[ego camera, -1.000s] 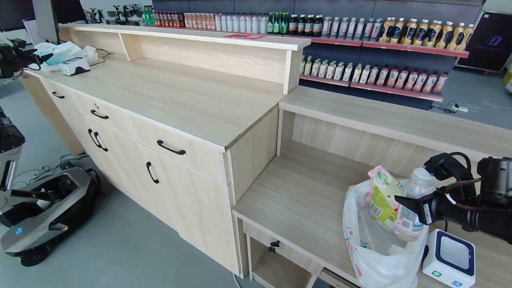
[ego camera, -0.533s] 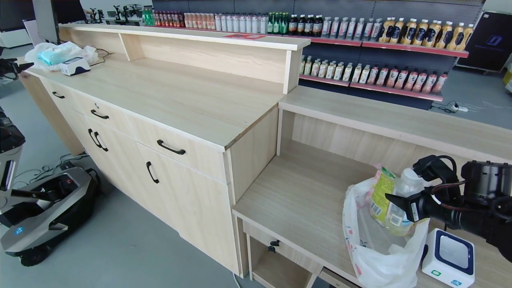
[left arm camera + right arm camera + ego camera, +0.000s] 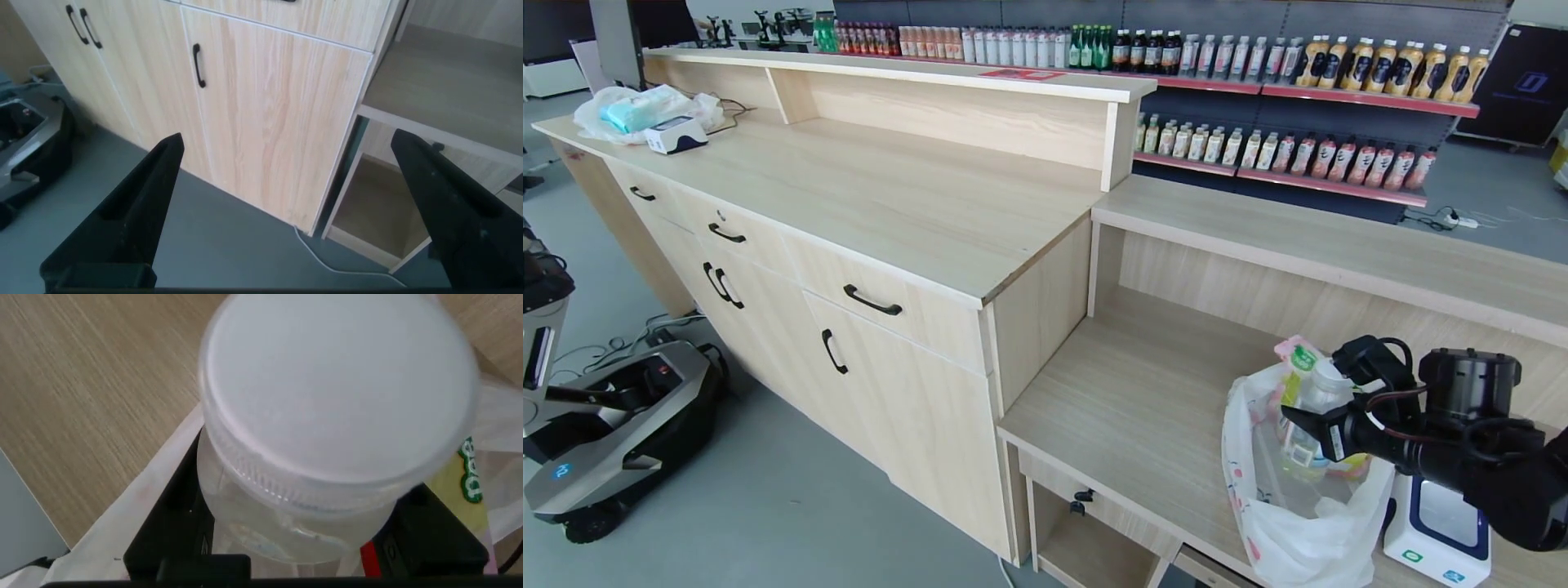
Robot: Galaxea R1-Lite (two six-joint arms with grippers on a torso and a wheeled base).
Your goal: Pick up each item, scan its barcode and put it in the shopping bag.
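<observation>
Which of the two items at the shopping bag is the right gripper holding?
The clear white-capped bottle, clamped in the right gripper at the shopping bag mouth. The green pouch beside it sits loose in the bag, ungripped.

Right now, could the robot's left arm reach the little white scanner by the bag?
Probably not. The left gripper is held high over the floor by the cabinet doors. The scanner sits up on the counter, past the shopping bag and the right gripper with its bottle.
</observation>
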